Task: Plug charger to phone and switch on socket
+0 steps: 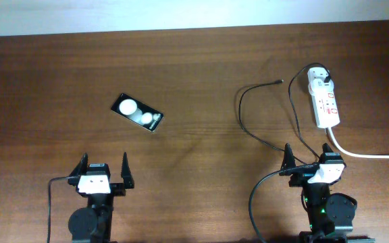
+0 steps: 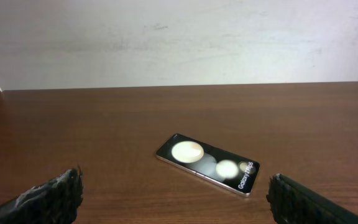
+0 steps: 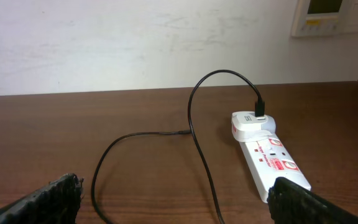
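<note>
The phone (image 1: 137,113) lies flat on the table left of centre, a black slab with two white round patches; it also shows in the left wrist view (image 2: 207,163). The socket (image 1: 324,101) is a white power strip at the far right, also in the right wrist view (image 3: 272,158). The charger's white plug (image 3: 251,124) sits in the strip's far end. Its thin black cable (image 1: 243,115) loops left, with the connector tip (image 1: 278,82) lying loose on the table. My left gripper (image 1: 104,173) is open and empty, near the phone. My right gripper (image 1: 314,159) is open and empty, near the strip.
The strip's thick white cord (image 1: 370,154) runs off the right edge. The arms' thicker black cables (image 1: 255,196) hang by the bases at the front. A wall stands behind the table's far edge (image 2: 179,86), with a white panel (image 3: 331,15) on it.
</note>
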Tool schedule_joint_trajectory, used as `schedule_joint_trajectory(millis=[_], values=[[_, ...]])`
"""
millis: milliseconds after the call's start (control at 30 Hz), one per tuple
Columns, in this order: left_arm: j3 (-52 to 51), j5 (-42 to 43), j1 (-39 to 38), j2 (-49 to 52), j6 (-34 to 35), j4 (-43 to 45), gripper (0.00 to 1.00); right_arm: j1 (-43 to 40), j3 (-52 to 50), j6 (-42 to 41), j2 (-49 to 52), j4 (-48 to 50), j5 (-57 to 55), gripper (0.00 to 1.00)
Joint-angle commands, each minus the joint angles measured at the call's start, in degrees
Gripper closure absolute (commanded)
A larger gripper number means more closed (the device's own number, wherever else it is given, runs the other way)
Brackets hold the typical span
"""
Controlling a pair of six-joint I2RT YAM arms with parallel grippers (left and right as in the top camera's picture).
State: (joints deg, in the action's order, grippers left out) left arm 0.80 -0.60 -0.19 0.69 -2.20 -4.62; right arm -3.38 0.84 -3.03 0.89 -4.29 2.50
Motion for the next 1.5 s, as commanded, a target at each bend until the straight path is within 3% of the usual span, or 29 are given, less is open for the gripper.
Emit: schedule_joint_trajectory(millis=[0,600,733,833,900,1200,1467], values=[[-0.3,0.7,0.3,-0.3,-0.9,-0.1,0.01,-0.5,-0.5,-0.2,-0.5,0.0,0.5,0.02],[-0.3,0.9,0.3,-0.3,-0.9,-0.1,0.01,-0.5,-0.5,-0.2,-0.5,0.0,0.5,0.01],[-0.2,7.1,0.3,-0.3,-0.8,3.3,0.01,-0.5,-0.5,-0.2,-0.5,0.0,0.5,0.01],[1.4,7.1,0.3,-0.3,5.5,4.2,0.01,-0.5,-0.5,-0.2,-0.5,0.1,0.5,0.01],[2.7,7.3,0.3,-0.3,6.1,4.1,0.01,-0.5,-0.5,-0.2,-0.5,0.1,0.5,0.01],[22.3,7.3,0.3,7.9,6.1,-8.3,0.01,-0.5,-0.5,-0.2,-0.5,0.0,0.5,0.01],[46.8,7.3,0.3,31.3,6.1,-28.3,0.01,-0.5,-0.5,-0.2,-0.5,0.0,0.5,0.01]])
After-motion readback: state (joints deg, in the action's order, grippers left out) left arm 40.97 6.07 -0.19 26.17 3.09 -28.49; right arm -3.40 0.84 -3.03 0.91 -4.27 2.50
